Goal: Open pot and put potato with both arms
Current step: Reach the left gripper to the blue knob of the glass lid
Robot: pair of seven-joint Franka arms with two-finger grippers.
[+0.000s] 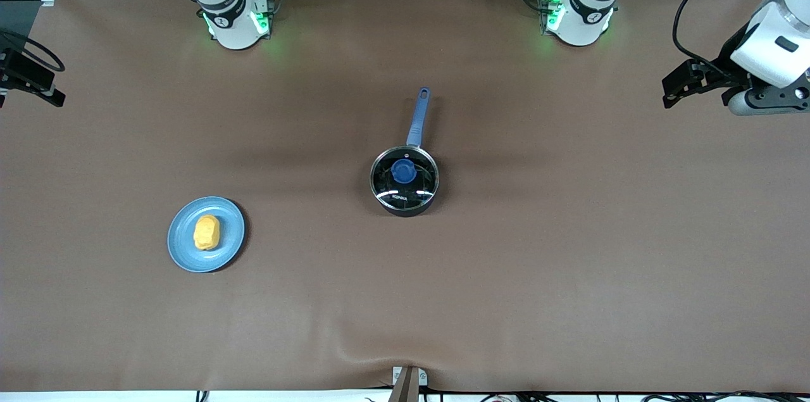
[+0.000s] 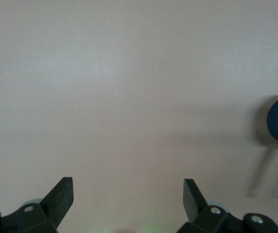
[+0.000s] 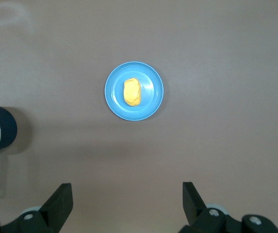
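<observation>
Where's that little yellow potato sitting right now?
The potato lies on a blue plate toward the right arm's end of the table, nearer the front camera than the pot.

glossy glass lid (image 1: 404,178), matt brown table (image 1: 569,250)

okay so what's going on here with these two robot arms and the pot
Nothing is being handled yet. The pot sits mid-table with its glass lid still on. The potato lies on a blue plate toward the right arm's end, nearer the front camera than the pot. The left pincer and the right pincer are both open and empty, held up over bare table at their own ends.
</observation>
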